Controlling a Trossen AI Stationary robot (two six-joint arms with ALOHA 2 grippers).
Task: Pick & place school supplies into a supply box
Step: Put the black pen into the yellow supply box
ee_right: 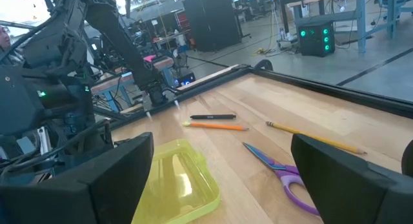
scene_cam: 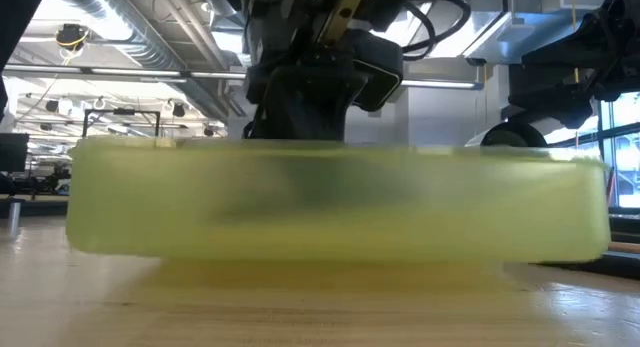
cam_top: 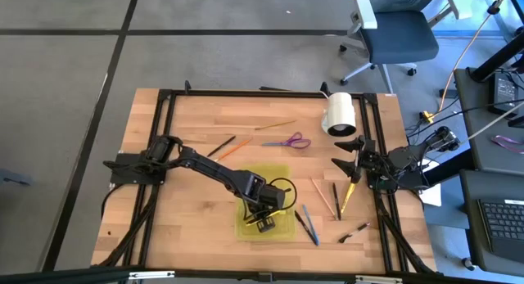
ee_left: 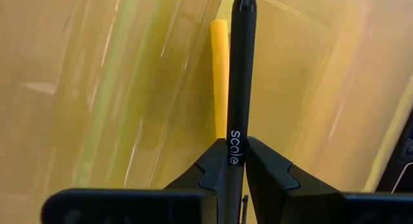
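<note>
A placing step is in hand: the left end effector (cam_top: 264, 223) is lowered into the yellow-green supply box (cam_top: 282, 173), which lies open near the front middle of the counter (cam_top: 205, 120). In the left wrist view its fingers (ee_left: 213, 166) are seen closed on either side of a black pen (ee_left: 241, 75), which is pointed along the box floor just beside a yellow pencil (ee_left: 219, 75) already lying there. The grip looks to be at the point of being eased, though the pen is not yet seen free. The right end effector (cam_top: 350, 163) is held at the right side of the counter with its fingers spread wide and nothing between them. Outside the box, purple-handled scissors (cam_top: 288, 141), an orange pencil (cam_top: 236, 147), a wood-coloured pencil (cam_top: 275, 125) and a blue pen (cam_top: 309, 224) are left on the counter, so most of the job is judged to remain. For the next move, the fingers need to be parted fully so the pen is dropped flat, then the arm lifted straight up so the box wall is not caught or dragged.
</note>
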